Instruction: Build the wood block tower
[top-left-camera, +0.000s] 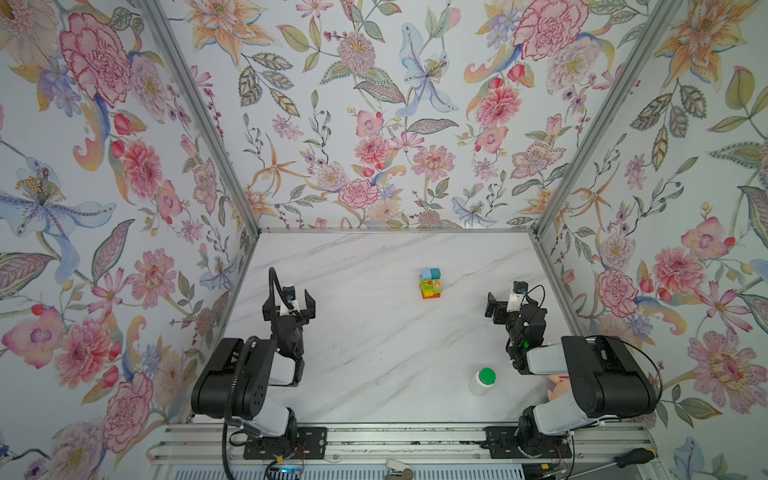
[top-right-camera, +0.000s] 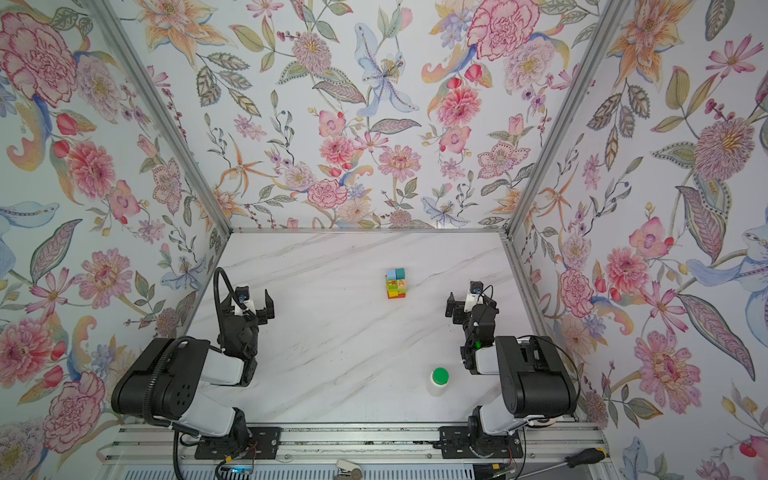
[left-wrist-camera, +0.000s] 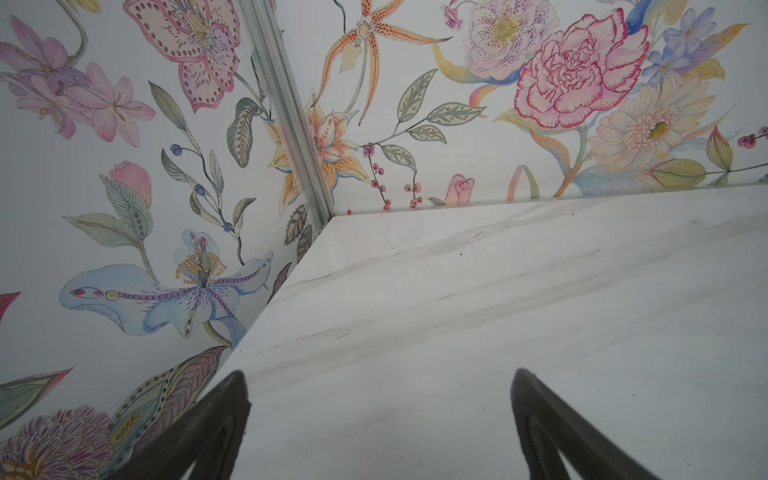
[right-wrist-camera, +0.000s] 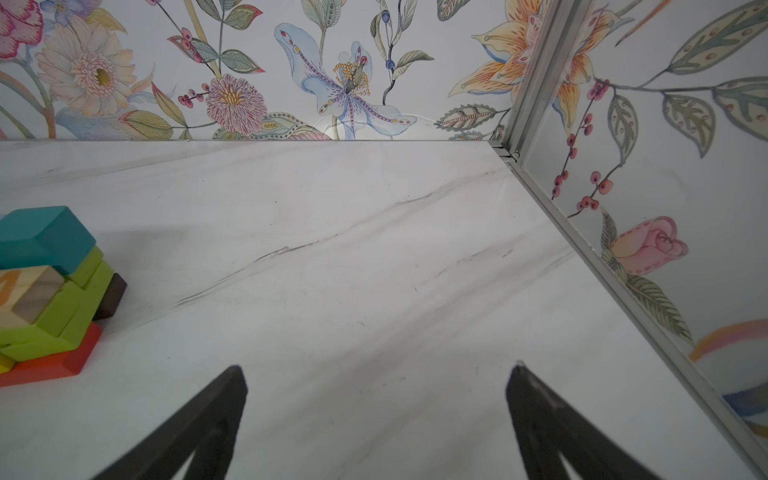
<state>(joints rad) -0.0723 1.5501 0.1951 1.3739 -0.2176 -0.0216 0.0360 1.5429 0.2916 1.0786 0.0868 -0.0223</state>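
Nearest of all, far in front of the tower (top-left-camera: 430, 283), a metal rail (top-left-camera: 395, 440) runs across and carries both arm bases. A black-handled screwdriver (top-left-camera: 633, 457) lies by its end, far to the tower's right. On the white marble desk (top-left-camera: 374, 353) a white bottle (top-left-camera: 482, 381) with a green cap stands upright, well nearer than the tower and a little to its right. A pink plush toy (top-left-camera: 559, 384) peeks out from behind the right arm, further to the tower's right than the bottle; most of it is hidden.

The left tool (top-left-camera: 289, 301) hovers well to the tower's left and slightly nearer, its jaws spread wide with nothing between them; the left wrist view shows only bare desk in the gap. The right tool (right-wrist-camera: 376, 368) sits to the tower's right, apart from it, its jaws likewise wide and empty.

The tower stands alone on the desk, touched by neither tool. In the right wrist view a red block (right-wrist-camera: 54, 361) lies at the bottom with a brown block (right-wrist-camera: 112, 297) beside it. Lime-green blocks (right-wrist-camera: 62, 320) lie above, then a tan cube (right-wrist-camera: 29, 291), and a teal cube (right-wrist-camera: 45, 237) sits on top. In a top view a light-blue cube (top-left-camera: 426, 274) sits beside the teal one, and a green cube (top-left-camera: 427, 285) with a red mark sits beside the tan cube. Beyond the tower rises the flowered back wall (top-left-camera: 374, 124).
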